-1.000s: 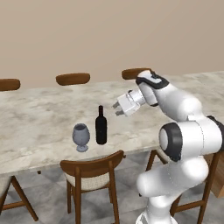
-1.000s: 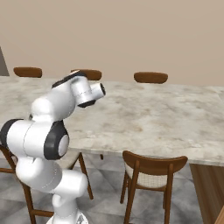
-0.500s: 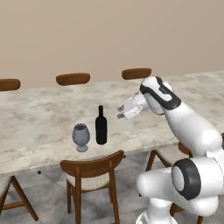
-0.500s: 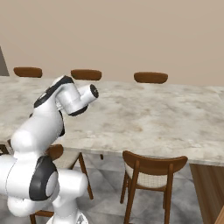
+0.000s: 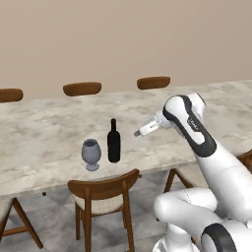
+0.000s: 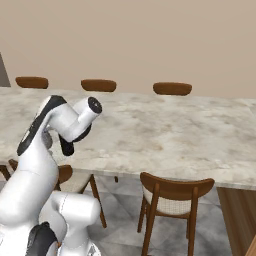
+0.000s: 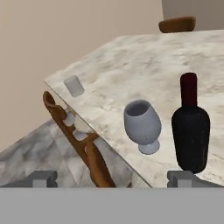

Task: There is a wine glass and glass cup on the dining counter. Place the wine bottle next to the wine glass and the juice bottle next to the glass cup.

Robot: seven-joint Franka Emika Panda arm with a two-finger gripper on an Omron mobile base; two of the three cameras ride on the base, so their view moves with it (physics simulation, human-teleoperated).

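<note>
Wine bottle (image 5: 113, 141) beside wine glass (image 5: 91, 153)

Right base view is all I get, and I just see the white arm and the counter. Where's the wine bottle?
Observer: The wine bottle stands upright on the dining counter, right beside the wine glass.
Operator: Is the claw holding it?
Observer: No. The claw is open and empty, in the air a little apart from the bottle.
Operator: And the little cup?
Observer: The glass cup stands alone near the counter's far corner, well away from the wine glass.
</note>
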